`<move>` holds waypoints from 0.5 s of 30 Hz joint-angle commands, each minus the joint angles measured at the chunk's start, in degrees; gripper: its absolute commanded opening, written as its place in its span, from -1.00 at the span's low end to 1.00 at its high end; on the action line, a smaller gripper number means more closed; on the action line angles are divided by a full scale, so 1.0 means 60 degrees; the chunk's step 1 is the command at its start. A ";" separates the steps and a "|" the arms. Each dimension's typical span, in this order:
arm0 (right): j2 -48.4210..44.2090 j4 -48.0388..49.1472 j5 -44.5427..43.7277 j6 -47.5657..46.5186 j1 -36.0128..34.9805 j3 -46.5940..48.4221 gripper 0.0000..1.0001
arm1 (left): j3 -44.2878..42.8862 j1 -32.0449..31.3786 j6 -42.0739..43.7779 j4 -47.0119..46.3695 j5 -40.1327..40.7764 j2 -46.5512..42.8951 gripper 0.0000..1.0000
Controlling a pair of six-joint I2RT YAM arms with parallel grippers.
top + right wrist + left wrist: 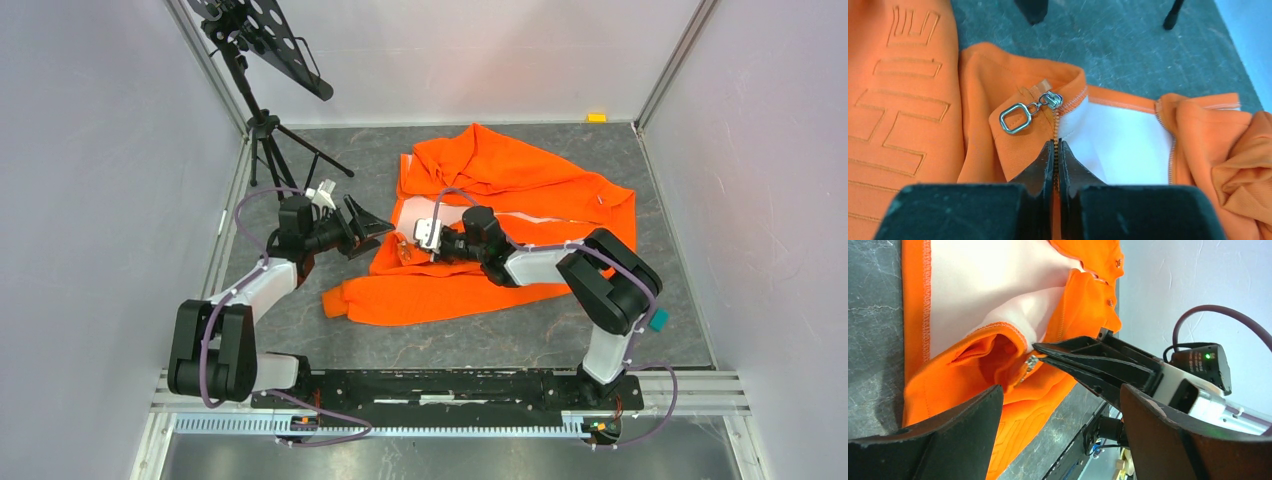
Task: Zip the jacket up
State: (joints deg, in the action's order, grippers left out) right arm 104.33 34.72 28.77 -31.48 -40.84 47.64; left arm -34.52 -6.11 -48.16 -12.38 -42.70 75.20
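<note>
Jacket [520, 185] lies unzipped on table [480, 335]. Slider [1052, 99] sits at hem, opposite track apart (zipping not begun). Right gripper [1056, 146] jaws pinch the zipper tape beside the slider; left gripper [1060, 390] jaws wide open, empty.

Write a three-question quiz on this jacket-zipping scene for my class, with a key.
1. True or false: the left fingers are shut on the jacket.
2. The right fingers pinch: A) a sleeve cuff; B) the zipper teeth beside the slider; C) the collar.
3. Fill in: the pull tab is a metal ____.
Key: 1 false, they are open; 2 B; 3 ring.
</note>
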 commanded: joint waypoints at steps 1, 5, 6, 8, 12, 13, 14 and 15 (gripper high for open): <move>-0.0472 0.1305 -0.0212 0.0820 -0.0030 -0.0183 -0.99 | 0.0054 0.0048 -0.0528 -0.0881 -0.0386 0.0178 0.84; -0.0479 0.1412 -0.0267 0.1684 -0.0012 -0.0102 -1.00 | 0.0105 0.0051 -0.0872 -0.1985 -0.0796 0.0304 0.88; -0.0513 0.1446 -0.0081 0.1800 -0.0019 -0.0099 -0.93 | 0.0140 0.0051 -0.0960 -0.2293 -0.0881 0.0302 0.89; -0.0557 0.1481 -0.0038 0.2174 0.0006 -0.0092 -0.86 | 0.0180 0.0051 -0.1141 -0.2979 -0.1090 0.0268 0.89; -0.0558 0.1382 -0.0737 0.4128 0.0342 0.0332 -0.97 | 0.0212 0.0051 -0.1000 -0.3612 -0.1087 -0.0051 0.71; -0.0510 0.1111 -0.0539 0.4626 0.0461 0.0648 -0.92 | 0.0211 0.0040 -0.0922 -0.3519 -0.0986 -0.0211 0.70; -0.0461 0.0855 -0.0277 0.4922 0.0538 0.0936 -0.89 | 0.0249 0.0050 -0.0867 -0.3464 -0.0843 -0.0362 0.70; -0.0440 0.0644 -0.0121 0.5016 0.0537 0.1113 -0.87 | 0.0278 0.0051 -0.0851 -0.3456 -0.0649 -0.0544 0.71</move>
State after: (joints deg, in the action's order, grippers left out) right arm 103.07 39.22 26.70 -12.40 -39.40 48.05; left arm -33.54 -6.11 -53.01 -28.18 -47.09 76.07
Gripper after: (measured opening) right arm 0.045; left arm 0.854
